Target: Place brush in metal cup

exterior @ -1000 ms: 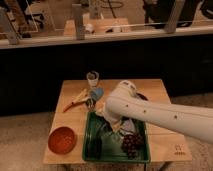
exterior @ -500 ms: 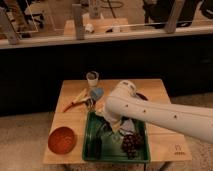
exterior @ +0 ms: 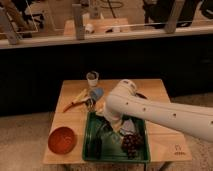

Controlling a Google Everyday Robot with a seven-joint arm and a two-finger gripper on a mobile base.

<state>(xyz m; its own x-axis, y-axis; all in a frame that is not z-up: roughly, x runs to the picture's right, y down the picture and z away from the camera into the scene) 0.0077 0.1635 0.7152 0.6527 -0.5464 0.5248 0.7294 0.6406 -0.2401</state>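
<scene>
On the desk [exterior: 67, 119], the bowl [exterior: 62, 139] lies left of the tray [exterior: 114, 158], the metal cup [exterior: 92, 78] stands behind it, grapes [exterior: 132, 144] lie in it, and the pincer [exterior: 111, 123] hangs over it.

The arm [exterior: 165, 116] was a thick, smooth tube, white to cream, broadening toward the right. A row of small dark round holes ran along its side. Its far end finished in a rounded, dome-like joint [exterior: 122, 92]. Beneath that joint the tool [exterior: 111, 119] sat near the middle of the tabletop [exterior: 67, 120], a pale greyish form largely in shadow.
</scene>
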